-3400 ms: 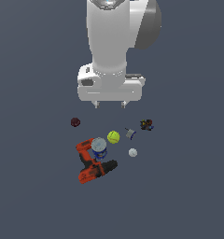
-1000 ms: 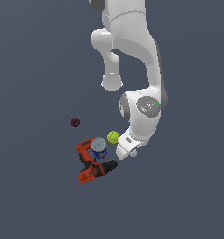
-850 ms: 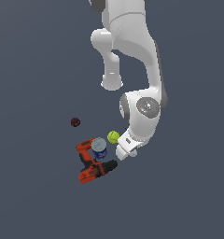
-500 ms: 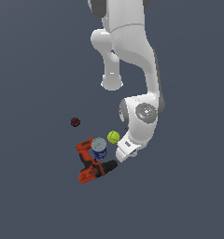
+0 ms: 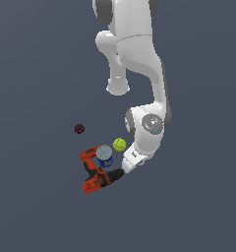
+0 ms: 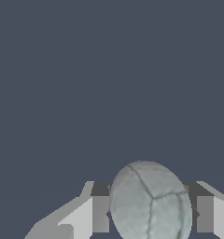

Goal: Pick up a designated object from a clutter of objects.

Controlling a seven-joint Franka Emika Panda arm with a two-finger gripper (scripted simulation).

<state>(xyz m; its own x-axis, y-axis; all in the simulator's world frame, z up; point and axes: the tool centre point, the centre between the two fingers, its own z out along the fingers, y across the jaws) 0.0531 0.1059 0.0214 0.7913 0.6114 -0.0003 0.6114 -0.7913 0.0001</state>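
Arm: we see one white jointed arm, folded over and reaching steeply down toward the surface. Pincer [image 6: 150,212]: in our wrist view, two pale fingers [image 6: 101,214] spread apart, one on either side of a white ball.

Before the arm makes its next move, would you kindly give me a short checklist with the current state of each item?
1. White ball sits between the claw fingers in the wrist view: ok.
2. Fingers pressed firmly against the ball: cannot tell; the contact is not clear in the wrist view.
3. Ball visible in the exterior view: not ok; the arm hides it.
4. Yellow-green ball apart from the claw: ok, it lies beside the wrist link, untouched.
5. Power drill clear of the claw: cannot tell; its dark tip is very near the claw body.
6. Blue can upright beside the drill: ok.
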